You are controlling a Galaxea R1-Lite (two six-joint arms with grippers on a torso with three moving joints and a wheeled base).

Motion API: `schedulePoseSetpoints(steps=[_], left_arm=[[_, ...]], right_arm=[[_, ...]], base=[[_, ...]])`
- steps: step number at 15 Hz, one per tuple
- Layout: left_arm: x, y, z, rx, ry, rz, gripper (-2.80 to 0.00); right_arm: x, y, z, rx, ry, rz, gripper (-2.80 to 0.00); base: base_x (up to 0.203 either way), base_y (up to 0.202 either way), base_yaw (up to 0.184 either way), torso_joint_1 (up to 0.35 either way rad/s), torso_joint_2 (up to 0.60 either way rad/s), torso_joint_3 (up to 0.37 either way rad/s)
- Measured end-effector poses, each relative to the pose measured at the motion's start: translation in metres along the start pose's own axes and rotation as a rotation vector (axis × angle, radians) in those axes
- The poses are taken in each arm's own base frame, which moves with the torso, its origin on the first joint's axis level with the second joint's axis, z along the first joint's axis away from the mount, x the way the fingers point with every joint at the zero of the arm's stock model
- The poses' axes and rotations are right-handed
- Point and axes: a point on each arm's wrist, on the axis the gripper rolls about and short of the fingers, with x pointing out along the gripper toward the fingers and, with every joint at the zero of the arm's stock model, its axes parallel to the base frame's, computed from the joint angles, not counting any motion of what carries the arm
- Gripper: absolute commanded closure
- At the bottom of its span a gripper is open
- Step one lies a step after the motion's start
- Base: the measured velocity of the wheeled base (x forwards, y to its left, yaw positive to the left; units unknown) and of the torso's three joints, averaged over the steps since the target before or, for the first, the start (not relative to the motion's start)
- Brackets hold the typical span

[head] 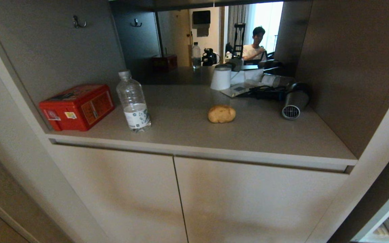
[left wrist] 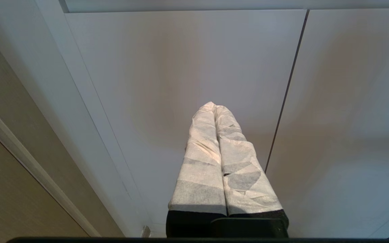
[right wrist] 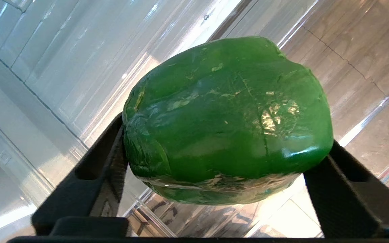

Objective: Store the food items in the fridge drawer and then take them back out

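Right wrist view is showing the right gripper spread wide around the green bell pepper over the fridge drawer; the potato is waiting on the counter, so storing looks barely begun. Left gripper is pressed together, parked.

We see a grey-beige bench recessed in a niche. On it, left to right: red box, upright clear water bottle just beside it, potato lying alone mid-bench, hair dryer at right. At the back: white cup, papers, a black cable.
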Motion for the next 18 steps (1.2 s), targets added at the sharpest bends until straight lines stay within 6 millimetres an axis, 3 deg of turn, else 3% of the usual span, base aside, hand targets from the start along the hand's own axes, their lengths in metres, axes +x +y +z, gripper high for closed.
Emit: schedulePoseSetpoints(steps=[11,12,13,18], left_arm=[[0.0,0.0,0.0,0.001,0.0,0.0,0.0],[0.0,0.0,0.0,0.0,0.0,0.0,0.0],[0.0,0.0,0.0,0.0,0.0,0.0,0.0],[0.0,0.0,0.0,0.0,0.0,-0.001,0.0]], right_arm=[[-0.004,-0.003,0.004,0.008,-0.022,0.01,-2.8],[-0.007,-0.002,0.005,0.004,-0.033,0.015,-0.15],[-0.011,-0.001,0.006,0.0,-0.046,0.02,0.0],[-0.03,0.008,0.012,-0.02,-0.106,0.042,0.0]], base=[[0.0,0.0,0.0,0.0,0.0,0.0],[0.0,0.0,0.0,0.0,0.0,0.0],[0.0,0.0,0.0,0.0,0.0,0.0],[0.0,0.0,0.0,0.0,0.0,0.0]])
